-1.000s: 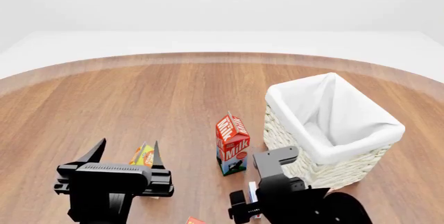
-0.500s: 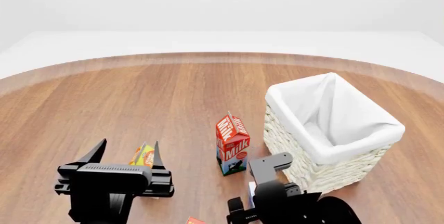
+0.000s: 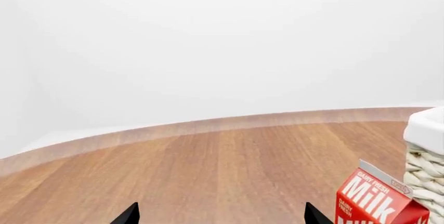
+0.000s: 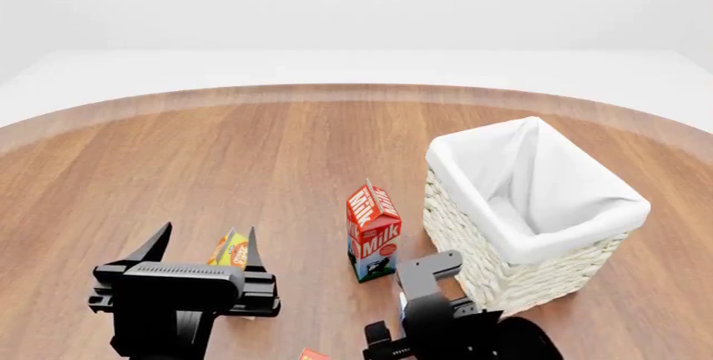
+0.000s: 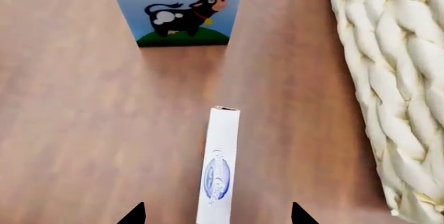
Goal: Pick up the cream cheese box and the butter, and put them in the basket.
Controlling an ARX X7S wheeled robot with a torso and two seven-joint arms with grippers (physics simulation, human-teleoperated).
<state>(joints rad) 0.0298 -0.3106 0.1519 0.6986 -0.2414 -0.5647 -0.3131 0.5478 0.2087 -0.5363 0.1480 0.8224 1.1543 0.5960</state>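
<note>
Since 1 s ago: right gripper (image 5: 215, 214) has dropped lower & nearer in head view; left gripper (image 4: 203, 247) unchanged.

- Right gripper: open, fingertips (image 5: 133, 214) either side of cream cheese box (image 5: 218, 168), not touching, holding nothing.
- Left gripper: wide open, empty, above surface (image 4: 223, 159) by juice carton (image 4: 230, 250).
- Cream cheese box, 1: on edge on surface, betw. milk carton (image 4: 372, 230) & basket (image 4: 523, 210).
- Butter, 1: only a corner (image 4: 313, 354) shows at head view's lower edge.
- Basket, 1. Milk carton, 1, upright. Juice carton, 1.
</note>
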